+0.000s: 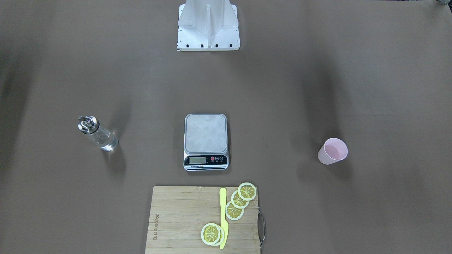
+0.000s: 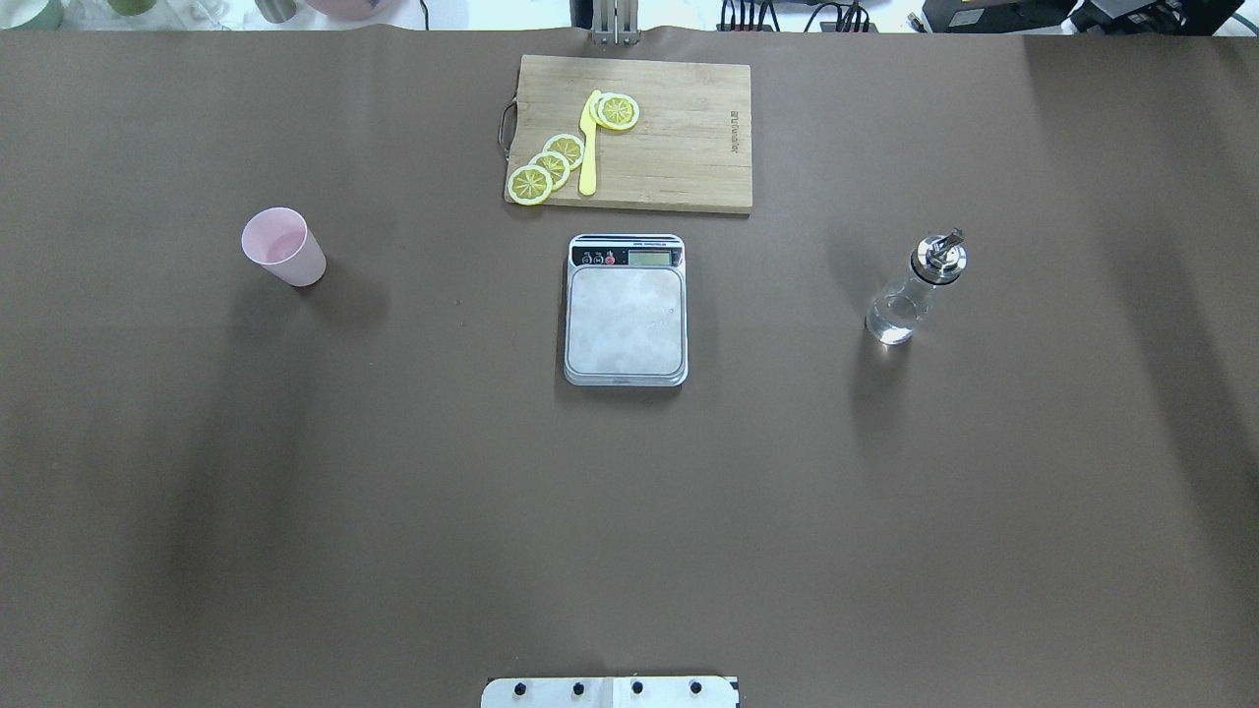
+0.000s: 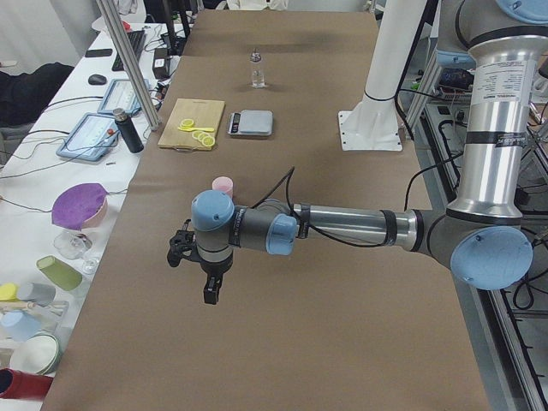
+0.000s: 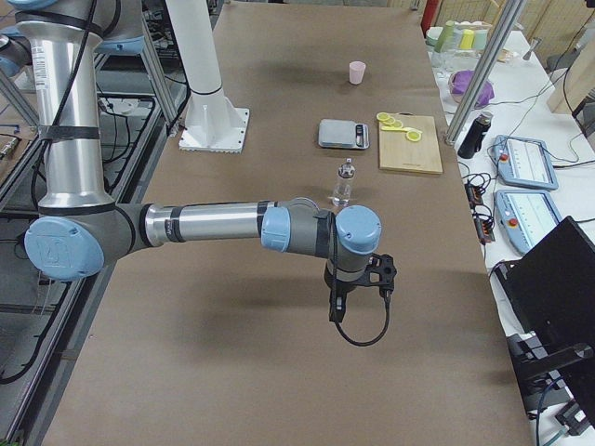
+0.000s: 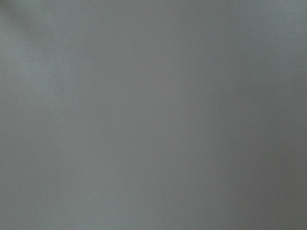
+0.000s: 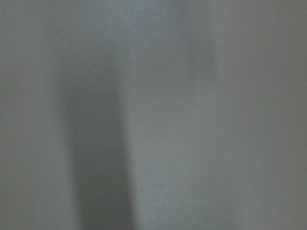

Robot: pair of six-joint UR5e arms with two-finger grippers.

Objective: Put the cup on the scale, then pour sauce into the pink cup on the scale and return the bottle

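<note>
the left pincer [image 3: 210,294] hangs fingers-down over bare tabletop [image 3: 342,342] near the robot's left end. it shows only from the side, so i cannot tell how wide it is parted; nothing shows hanging from it. the right pincer [image 4: 334,314] hangs the same way at the other end, and its opening is just as hard to read.

from the left pincer the cup [image 2: 283,248] lies further in along the tabletop, toward the middle, standing upright with its mouth up and its long axis vertical. it is on the robot's left half, so the left arm is judged the nearer one for the first move. it is pale pink, smooth plastic, tapering to a narrow base.

beyond it, well apart, the scale [image 2: 626,320] sits at the centre with its brushed steel platform bare. further right stands the bottle [image 2: 910,295], clear glass with a shiny metal spout and colourless liquid low inside.
</note>
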